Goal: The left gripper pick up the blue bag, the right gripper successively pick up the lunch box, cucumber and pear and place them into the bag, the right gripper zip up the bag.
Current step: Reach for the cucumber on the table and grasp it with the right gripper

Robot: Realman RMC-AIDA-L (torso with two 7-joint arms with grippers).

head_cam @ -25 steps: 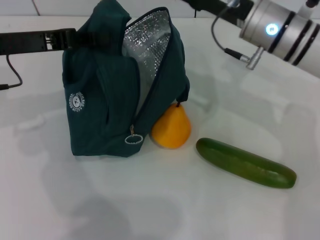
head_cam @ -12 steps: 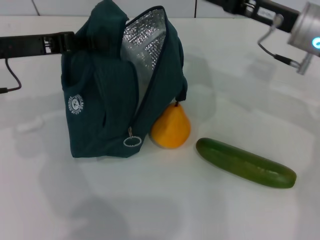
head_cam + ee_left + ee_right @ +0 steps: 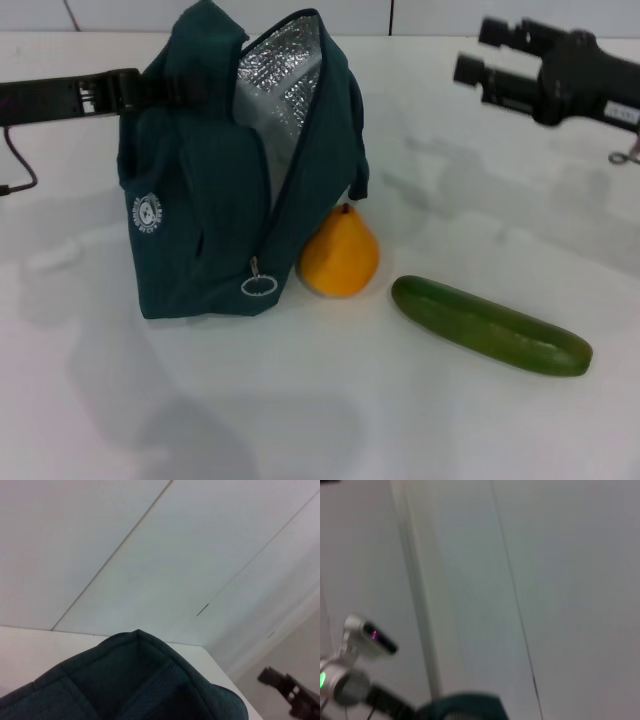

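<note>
Right end effector (image 3: 478, 50), fingers apart and empty at upper right, must descend to the cucumber (image 3: 490, 325); left end effector (image 3: 135, 88) grips the blue bag (image 3: 200, 200) open.

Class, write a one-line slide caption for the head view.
Left hand holds the open blue bag; pear and cucumber wait.

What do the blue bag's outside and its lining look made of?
Blue bag: outside looks like soft matte woven fabric, folding and sagging where the left tool holds it. Lining: looks like silver foil, with a crinkled, glittery sheen.
</note>
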